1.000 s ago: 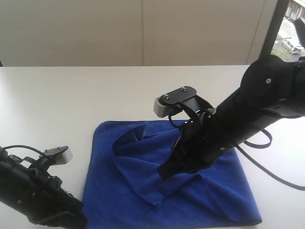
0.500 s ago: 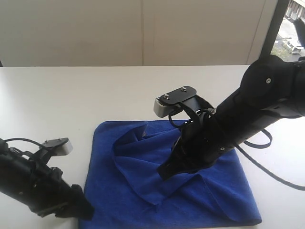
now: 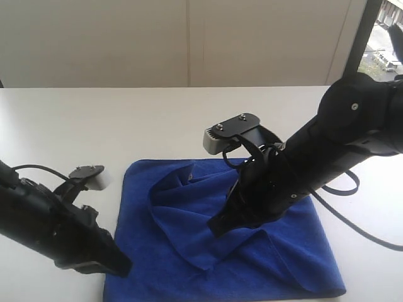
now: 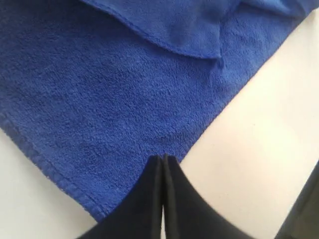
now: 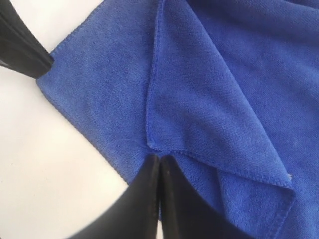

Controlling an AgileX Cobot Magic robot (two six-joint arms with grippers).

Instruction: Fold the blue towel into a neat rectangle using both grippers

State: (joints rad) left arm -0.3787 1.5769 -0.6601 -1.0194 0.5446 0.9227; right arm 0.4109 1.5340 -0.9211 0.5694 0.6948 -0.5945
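Observation:
The blue towel (image 3: 277, 251) lies on the white table (image 3: 94, 126), with a loose flap folded over its middle. My left gripper (image 3: 123, 269) is at the towel's near left corner. In the left wrist view its fingers (image 4: 163, 157) are pressed shut, tips over the towel (image 4: 124, 84) just inside its edge, with no cloth visible between them. My right gripper (image 3: 214, 229) reaches down over the towel's middle. It is shut, tips (image 5: 160, 157) at the flap's stitched corner on the towel (image 5: 224, 89). The left gripper (image 5: 47, 64) shows in that view too.
A black cable (image 3: 352, 220) loops from the right arm over the table to the right of the towel. Bare white tabletop spreads behind and to the left of the towel. A pale wall (image 3: 189, 38) runs behind the table's far edge.
My left arm has risen a little and moved slightly right, with its tip still at the towel's near left corner. The right arm and the towel have not moved.

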